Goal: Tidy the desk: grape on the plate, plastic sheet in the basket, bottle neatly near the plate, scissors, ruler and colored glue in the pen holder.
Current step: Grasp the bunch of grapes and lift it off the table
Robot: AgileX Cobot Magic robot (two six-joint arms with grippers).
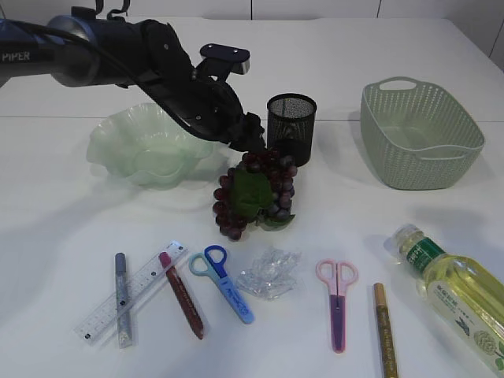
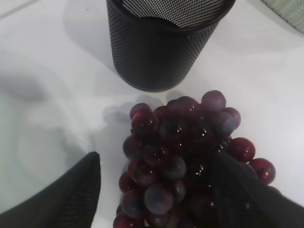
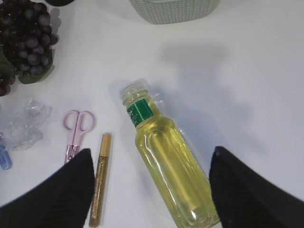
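A bunch of dark grapes (image 1: 256,193) with a green leaf lies between the pale green plate (image 1: 142,146) and the black mesh pen holder (image 1: 291,126). My left gripper (image 1: 256,146) is open and is still above the bunch (image 2: 180,152); in the left wrist view (image 2: 161,190) the right finger is over the grapes and the left finger stands apart. My right gripper (image 3: 152,190) is open above the lying oil bottle (image 3: 166,161). The crumpled plastic sheet (image 1: 270,273), pink scissors (image 1: 337,299), blue scissors (image 1: 224,283), ruler (image 1: 130,303) and glue pens lie along the front.
The green basket (image 1: 421,138) stands at the back right. The bottle (image 1: 457,291) lies at the front right beside a gold glue pen (image 1: 384,319). A red glue pen (image 1: 183,295) and a silver one (image 1: 121,299) lie by the ruler.
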